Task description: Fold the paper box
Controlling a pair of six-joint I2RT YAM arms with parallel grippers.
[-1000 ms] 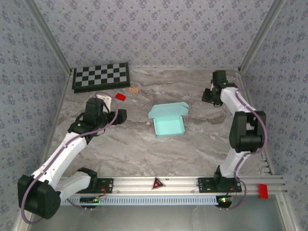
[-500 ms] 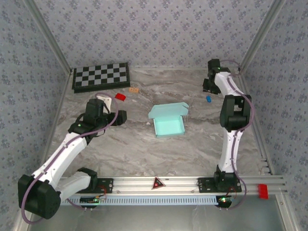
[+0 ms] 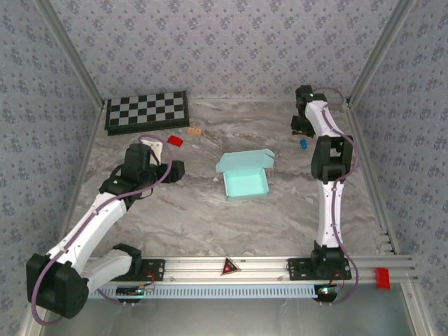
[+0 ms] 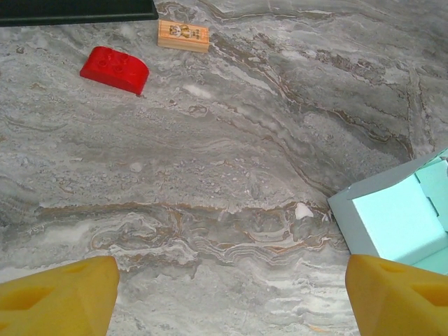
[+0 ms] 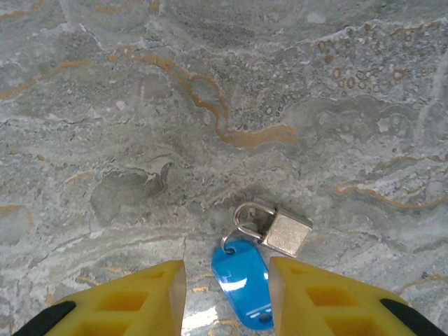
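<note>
The paper box [image 3: 245, 177] is pale cyan card, standing mid-table as an open tray with its lid flap raised at the back. Its left corner shows at the right edge of the left wrist view as the paper box [image 4: 399, 222]. My left gripper [image 3: 175, 169] hovers well left of the box. In its own view the left gripper [image 4: 231, 297] is wide open over bare marble. My right gripper [image 3: 300, 129] is at the far right back, away from the box. The right gripper [image 5: 227, 297] is open, its yellow fingers either side of a blue key tag [image 5: 243, 283].
A small padlock [image 5: 283, 231] is ringed to the blue tag [image 3: 303, 143]. A red block [image 4: 114, 68] and a wooden tile [image 4: 183, 36] lie behind the left gripper, near the checkerboard [image 3: 146, 110]. Patterned walls close three sides.
The right gripper has come down low over the blue tag and the arm has swung left. The left arm and the box have not moved.
</note>
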